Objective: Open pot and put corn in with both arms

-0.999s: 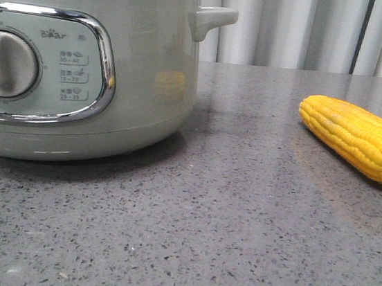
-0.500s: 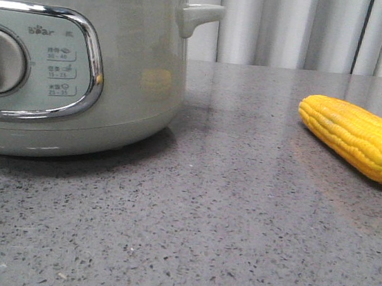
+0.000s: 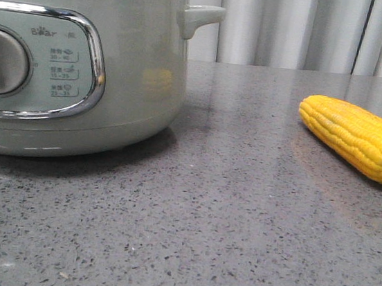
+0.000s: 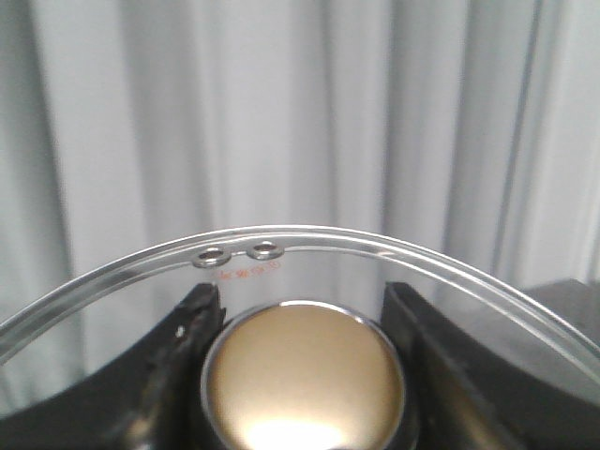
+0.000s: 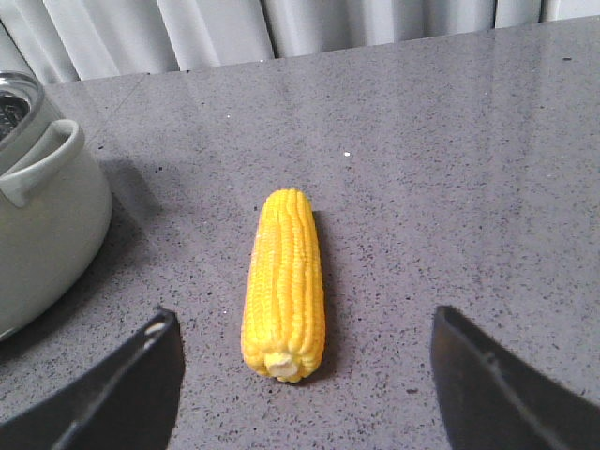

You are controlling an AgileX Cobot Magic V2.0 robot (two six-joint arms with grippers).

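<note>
Holding the glass lid (image 4: 281, 246) by its round brass-coloured knob (image 4: 302, 375), our left gripper (image 4: 302, 370) has a finger pressed on either side of that knob, and curtain shows behind the glass, so we judge the lid hangs in the air, clear of the pot (image 3: 81, 74). Its rim looks bare in the front view. Our right gripper (image 5: 305, 375) is spread wide, a finger on either side of the corn (image 5: 284, 281), hovering above it without touching.

Our corn lies on the grey speckled table (image 3: 236, 225), well apart from the pot, its pale stub end (image 5: 281, 364) towards the right wrist.

We see several risks. That knob is smooth and rounded, and the lid is wide, so a tilt or jolt of our left arm could let it slip from the pinch or swing. If we lower our right fingers off-centre, the cob could roll away, being round on a slick surface. Carrying it across, our right arm could strike the side handle (image 3: 203, 17) or meet the left arm over the pot.
</note>
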